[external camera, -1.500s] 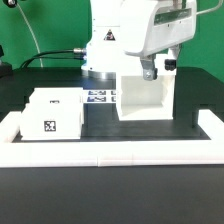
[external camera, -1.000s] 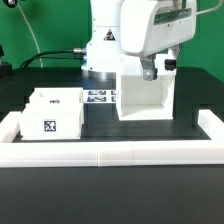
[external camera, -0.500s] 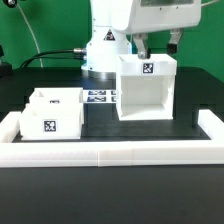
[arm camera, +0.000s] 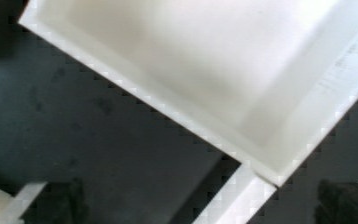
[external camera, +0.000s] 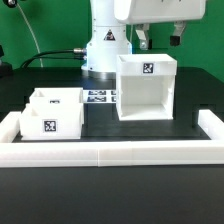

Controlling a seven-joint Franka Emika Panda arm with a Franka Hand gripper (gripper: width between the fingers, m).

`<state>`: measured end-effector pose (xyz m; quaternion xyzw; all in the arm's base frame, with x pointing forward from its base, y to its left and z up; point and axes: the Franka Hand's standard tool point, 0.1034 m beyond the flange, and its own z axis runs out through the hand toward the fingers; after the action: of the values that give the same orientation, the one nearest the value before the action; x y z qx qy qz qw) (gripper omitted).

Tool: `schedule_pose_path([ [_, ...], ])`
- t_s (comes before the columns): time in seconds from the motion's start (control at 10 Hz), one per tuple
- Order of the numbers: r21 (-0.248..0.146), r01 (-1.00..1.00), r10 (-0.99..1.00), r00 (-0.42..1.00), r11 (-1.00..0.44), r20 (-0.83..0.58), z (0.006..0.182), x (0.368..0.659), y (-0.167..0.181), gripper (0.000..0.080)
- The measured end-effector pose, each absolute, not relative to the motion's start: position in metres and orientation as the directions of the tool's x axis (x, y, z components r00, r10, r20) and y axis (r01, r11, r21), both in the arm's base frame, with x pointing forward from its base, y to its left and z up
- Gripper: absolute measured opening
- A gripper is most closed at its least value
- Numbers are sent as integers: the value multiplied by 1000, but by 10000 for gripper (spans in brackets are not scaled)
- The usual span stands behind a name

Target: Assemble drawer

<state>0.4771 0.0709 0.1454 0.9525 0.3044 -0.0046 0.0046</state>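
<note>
Hovering above the housing (external camera: 148,95), the claw (external camera: 158,38) is spread wide and empty.
Exterior view: I find the drawer (external camera: 50,115) on the table (external camera: 100,128), well off toward the exterior view's left of the claw. It is a white, open-topped tray with its tag facing the camera and its long axis apparently running left to right. Wrist view: the housing's pale wall fills the upper right of the frame, and the drawer is out of sight.

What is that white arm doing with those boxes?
A robot arm is putting a small drawer unit together. Its gripper hangs open above the larger white housing, holding nothing. The housing stands with its open side facing the exterior camera. The drawer sits apart, to the exterior view's left, not yet slid in.
</note>
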Motion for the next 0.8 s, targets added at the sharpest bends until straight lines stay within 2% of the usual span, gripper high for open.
schedule_pose_path([
  [0.2, 10, 564, 564, 826, -826, -4, 145, 476, 71, 650],
  [0.5, 47, 335, 337, 940, -941, 52, 139, 441, 79, 650],
  [0.8, 42, 110, 111, 993, -993, 43, 125, 423, 94, 650],
])
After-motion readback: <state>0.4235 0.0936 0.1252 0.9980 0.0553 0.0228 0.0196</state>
